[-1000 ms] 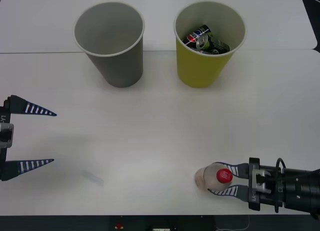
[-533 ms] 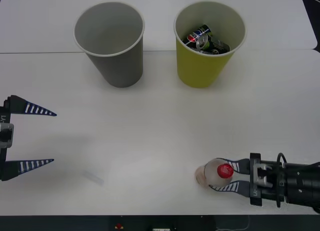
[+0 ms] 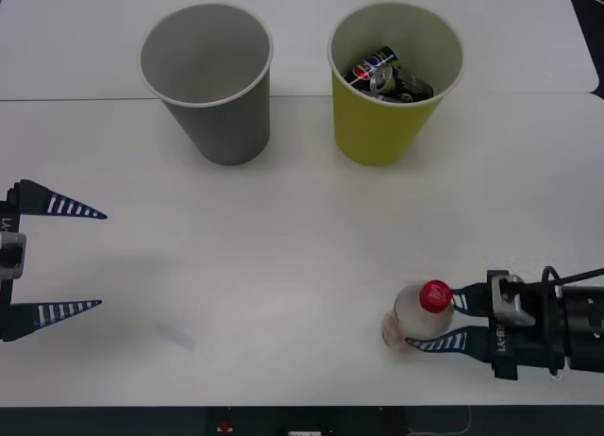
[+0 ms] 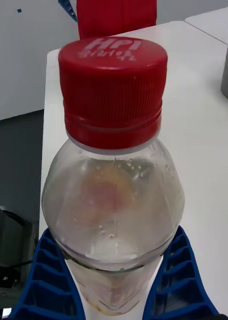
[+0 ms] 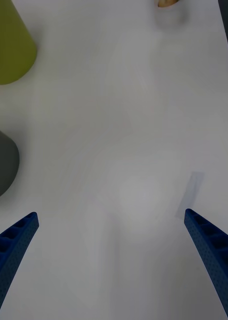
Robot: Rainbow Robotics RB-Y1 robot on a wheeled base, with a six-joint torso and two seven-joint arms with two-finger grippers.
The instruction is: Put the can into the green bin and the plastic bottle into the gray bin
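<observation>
Right claw [image 3: 432, 325] at the near edge of the bench [image 3: 302, 247], toward the right corner. Its blue ribbed fingers [image 4: 181, 272] are clamped on the plastic bottle [image 3: 418, 315], one on each side of the body below the shoulder. Bottle upright, red cap [image 4: 113, 85] up, clear wall with pale residue inside. From the front view I cannot tell whether its base touches the bench surface.

Left claw [image 3: 55, 261] at the left edge of the bench, about midway between near and far edges, spread wide with nothing between the fingers [image 5: 14, 245]; bare bench surface under it.

Gray bin [image 3: 208, 82] stands upright toward the far edge, left of centre, inside bare. Green bin [image 3: 394, 87] stands just beside it to the right, apart, not touching. Crushed cans [image 3: 389, 75] lie inside the green bin, dark with red, white and blue markings.

Bottle is well apart from both bins, on the near side of the bench, closer to the green one.
</observation>
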